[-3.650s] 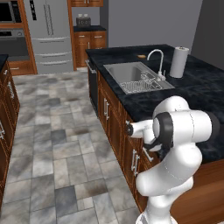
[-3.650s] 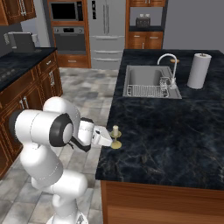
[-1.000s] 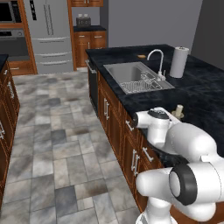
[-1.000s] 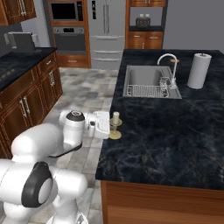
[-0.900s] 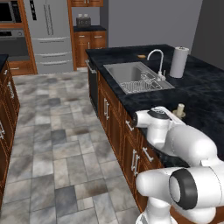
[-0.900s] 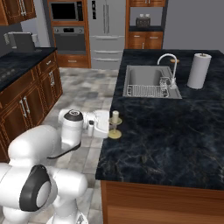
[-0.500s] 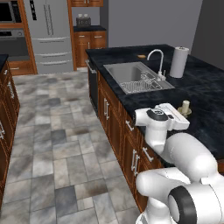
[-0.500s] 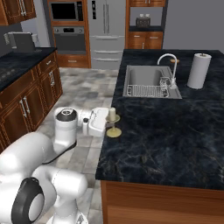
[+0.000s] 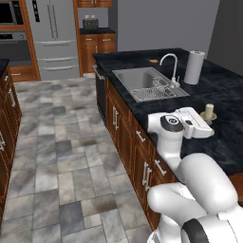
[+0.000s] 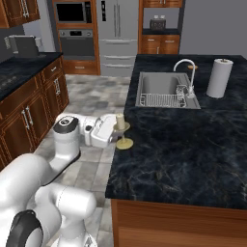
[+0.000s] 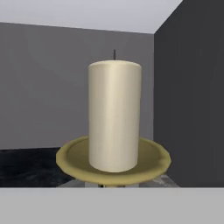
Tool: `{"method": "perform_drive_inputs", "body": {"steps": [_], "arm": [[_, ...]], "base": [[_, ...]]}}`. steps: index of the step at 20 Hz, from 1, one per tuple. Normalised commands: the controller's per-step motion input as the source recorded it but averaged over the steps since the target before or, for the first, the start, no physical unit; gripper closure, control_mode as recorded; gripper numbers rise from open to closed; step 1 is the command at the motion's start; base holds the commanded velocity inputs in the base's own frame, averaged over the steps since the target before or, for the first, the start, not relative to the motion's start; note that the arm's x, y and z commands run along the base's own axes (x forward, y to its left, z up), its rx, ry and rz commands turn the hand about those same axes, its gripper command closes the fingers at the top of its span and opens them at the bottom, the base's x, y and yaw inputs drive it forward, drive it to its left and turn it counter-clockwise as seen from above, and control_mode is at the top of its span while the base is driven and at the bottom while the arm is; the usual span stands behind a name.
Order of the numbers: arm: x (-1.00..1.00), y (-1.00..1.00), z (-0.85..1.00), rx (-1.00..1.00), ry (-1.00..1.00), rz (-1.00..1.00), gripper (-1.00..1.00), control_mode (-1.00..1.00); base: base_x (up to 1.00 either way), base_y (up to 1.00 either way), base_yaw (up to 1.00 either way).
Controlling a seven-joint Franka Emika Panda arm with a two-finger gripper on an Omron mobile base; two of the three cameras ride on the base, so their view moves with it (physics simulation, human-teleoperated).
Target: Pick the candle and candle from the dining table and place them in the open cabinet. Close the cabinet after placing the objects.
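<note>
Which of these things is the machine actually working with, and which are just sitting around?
Part of the job:
- cream candle on its little dish stand, upright, right at the pincer
- black stone table

Just lying about:
- paper towel roll
- sink and tap
- fridge
- oven
- toaster

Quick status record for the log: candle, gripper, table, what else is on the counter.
candle: cream-white candle upright on a yellowish dish holder, raised off the stone top
gripper: gripper at the holder's stem, shut on it
candle location: at the near edge of the dining table, partway along it
sink: steel sink with faucet, farther along the top
other item: paper towel roll upright beside the sink
cabinet: in sight from both base cameras
</note>
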Motion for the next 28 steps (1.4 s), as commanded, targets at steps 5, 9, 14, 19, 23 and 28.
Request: {"method": "perform_drive_inputs", "body": {"steps": [5, 9, 14, 19, 23, 28], "arm": [[-0.25, -0.05, 0.45, -0.01, 0.00, -0.06, 1.00, -1.00], [0.00, 0.06, 0.02, -0.03, 0.04, -0.05, 1.00, -1.00], [0.00, 0.00, 0.00, 0.00, 0.00, 0.00, 1.00, 1.00], [0.00, 0.00, 0.00, 0.00, 0.00, 0.00, 1.00, 1.00], [0.00, 0.00, 0.00, 0.00, 0.00, 0.00, 1.00, 1.00], [0.00, 0.00, 0.00, 0.00, 0.00, 0.00, 1.00, 1.00]], "base": [[0.00, 0.00, 0.00], [0.00, 0.00, 0.00], [-0.04, 0.00, -0.01], [-0.40, 0.00, -0.29], [-0.16, 0.00, -0.47], [-0.23, 0.00, -0.59]]}}
